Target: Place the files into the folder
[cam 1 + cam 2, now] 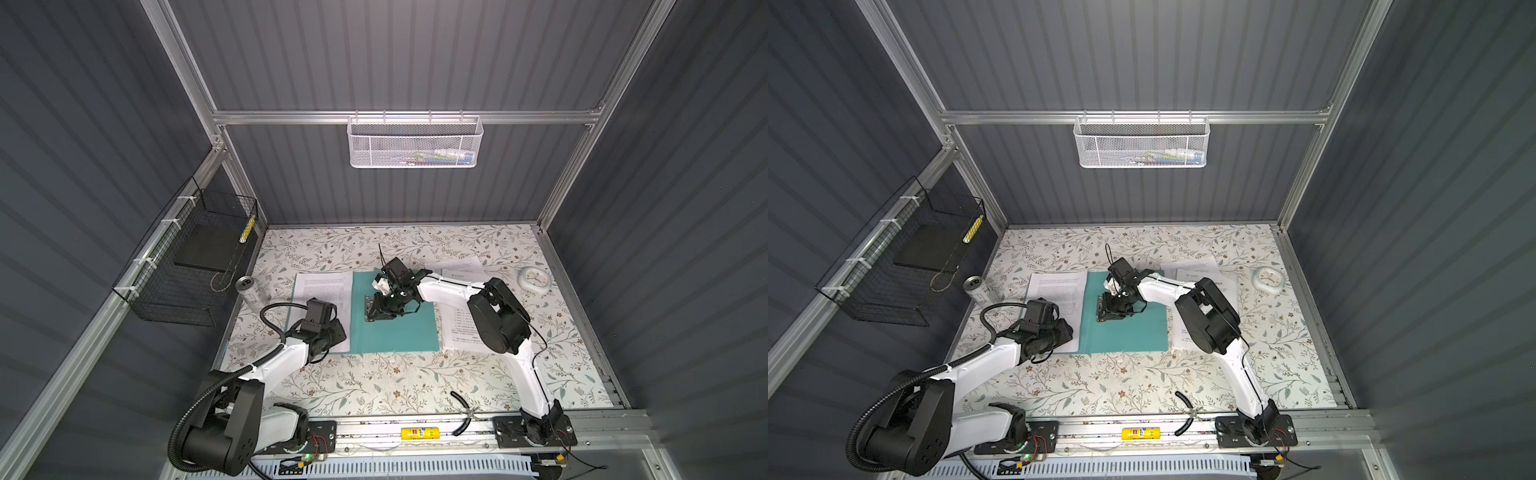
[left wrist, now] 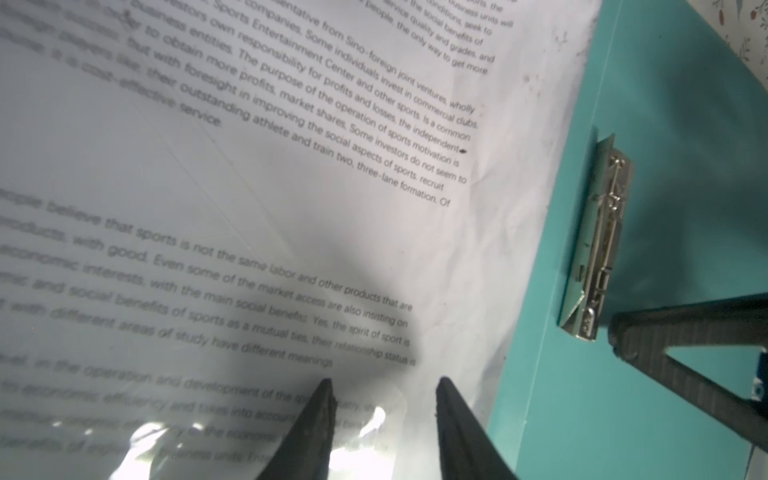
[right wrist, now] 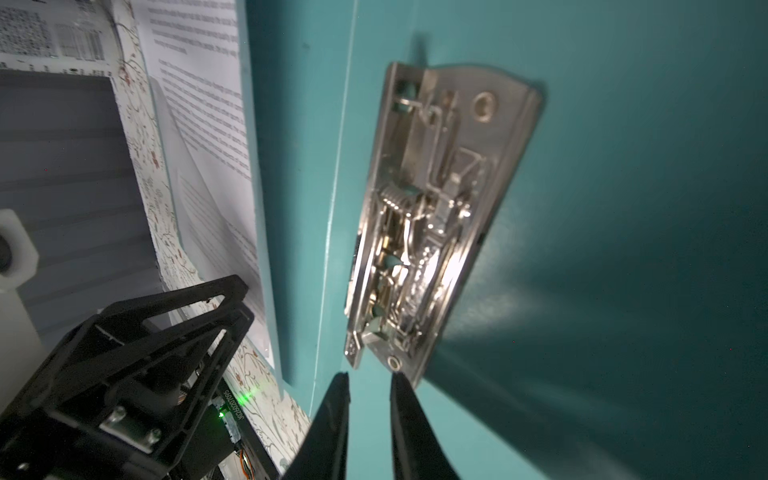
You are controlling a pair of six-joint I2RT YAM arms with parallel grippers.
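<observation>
My left end effector (image 2: 384,380) is part-open and empty over the sheet (image 2: 249,166), which lies just left of the clip (image 2: 598,241) of the folder (image 2: 685,124), long edge parallel to it. My right end effector (image 3: 370,376) is slightly open and empty at the clip's end.

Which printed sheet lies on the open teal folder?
The white printed paper sheet beneath the left claw; the other sheets lie on the floral table, right of the teal card folder.
</observation>
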